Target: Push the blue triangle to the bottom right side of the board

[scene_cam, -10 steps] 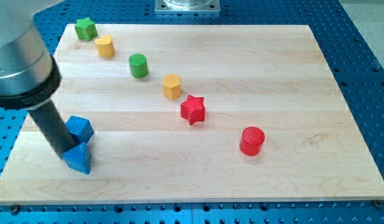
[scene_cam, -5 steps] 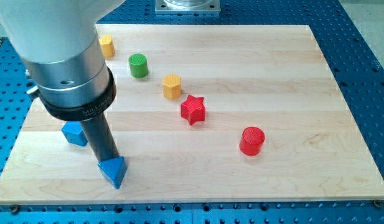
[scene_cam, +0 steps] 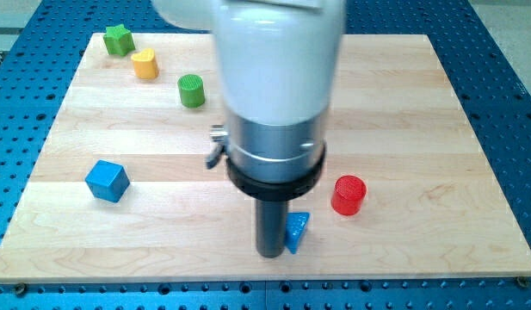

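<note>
The blue triangle (scene_cam: pixel 297 233) lies near the board's bottom edge, a little right of the middle. My tip (scene_cam: pixel 269 252) touches its left side. The rod and arm body rise above it and hide the middle of the board. The red cylinder (scene_cam: pixel 348 195) stands just up and to the right of the triangle.
A blue cube (scene_cam: pixel 107 181) sits at the view's left. A green star (scene_cam: pixel 119 40), a yellow block (scene_cam: pixel 145 64) and a green cylinder (scene_cam: pixel 192 90) line the top left. The wooden board (scene_cam: pixel 437 129) rests on a blue perforated table.
My tip has slid rightward along the bottom of the board, pushing the blue triangle from the left to right of centre. The arm now hides the yellow hexagon block and the red star.
</note>
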Robot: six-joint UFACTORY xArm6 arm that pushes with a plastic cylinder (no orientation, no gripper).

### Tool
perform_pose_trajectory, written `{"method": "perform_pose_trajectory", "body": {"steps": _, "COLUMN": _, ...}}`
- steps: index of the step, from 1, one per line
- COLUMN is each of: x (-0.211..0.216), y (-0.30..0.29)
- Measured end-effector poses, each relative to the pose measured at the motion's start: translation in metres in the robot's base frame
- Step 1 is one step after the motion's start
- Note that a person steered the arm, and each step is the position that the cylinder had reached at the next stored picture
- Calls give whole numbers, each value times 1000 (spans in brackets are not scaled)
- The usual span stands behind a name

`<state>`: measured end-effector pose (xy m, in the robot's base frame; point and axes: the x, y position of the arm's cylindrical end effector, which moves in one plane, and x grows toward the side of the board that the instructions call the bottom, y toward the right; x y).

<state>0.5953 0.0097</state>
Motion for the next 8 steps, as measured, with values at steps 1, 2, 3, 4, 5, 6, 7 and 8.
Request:
{"method": "perform_pose_trajectory", "body": {"steps": 1, "x": -4, "y": -25}}
{"method": "perform_pose_trajectory", "body": {"steps": 2, "x": -20, "y": 10}}
{"method": "perform_pose_trajectory", "body": {"steps": 3, "x": -23, "y": 60}}
{"method": "perform_pose_trajectory", "body": {"steps": 4, "x": -19, "y": 61}}
{"method": "perform_pose_trajectory", "body": {"steps": 5, "x": -8, "y": 55}}
{"method": "perform_pose_trajectory", "body": {"steps": 6, "x": -8, "y": 104}}
{"method": "perform_pose_trajectory", "body": {"steps": 7, "x": -12, "y": 105}}
{"method": "perform_pose_trajectory", "body": {"steps": 8, "x": -12, "y": 133}}
